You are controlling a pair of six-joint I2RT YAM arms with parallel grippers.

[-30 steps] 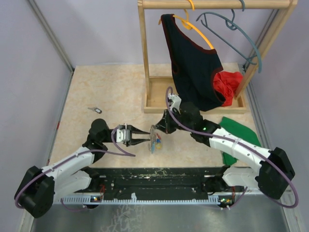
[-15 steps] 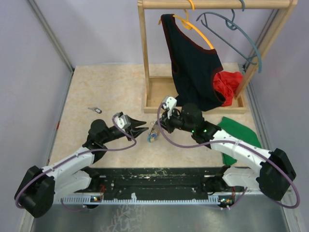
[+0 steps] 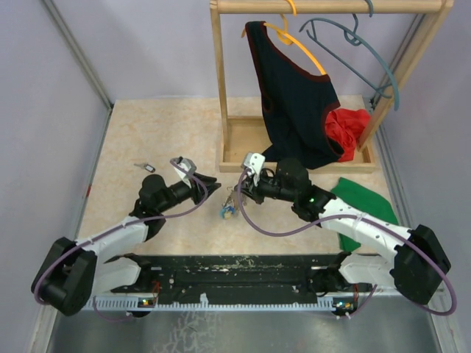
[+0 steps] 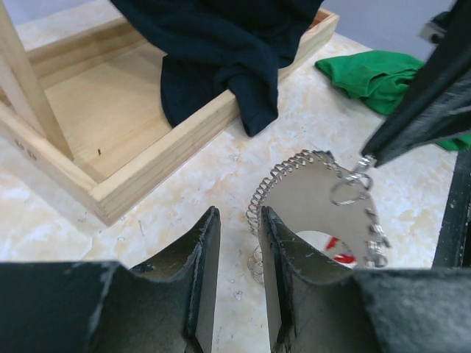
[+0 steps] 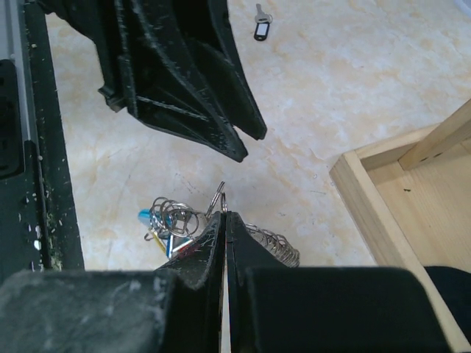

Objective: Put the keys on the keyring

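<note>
The keyring (image 3: pixel 229 206), a flat grey piece edged with coiled wire, with small rings and coloured parts on it, hangs low over the table at the centre. My right gripper (image 3: pixel 240 187) is shut on a small split ring (image 5: pixel 223 200) at its top. Below the fingers, the right wrist view shows the coil (image 5: pixel 274 244) and a light-blue piece (image 5: pixel 145 215). My left gripper (image 3: pixel 211 188) stands open just left of the keyring, with nothing between its fingers. In its own view the coil (image 4: pixel 274 184) lies just beyond the gripper (image 4: pixel 239 217). A loose black-headed key (image 3: pixel 146 168) lies far left on the table.
A wooden rack with a box base (image 3: pixel 237 147) stands behind the grippers, holding a black garment (image 3: pixel 294 103) on a yellow hanger and an empty grey-blue hanger (image 3: pixel 353 44). A red cloth (image 3: pixel 347 126) lies in the base, and a green cloth (image 3: pixel 364 200) lies on the table to the right.
My right gripper has turned with the keyring almost in place. My left gripper has turned and moved away from the near edge.
</note>
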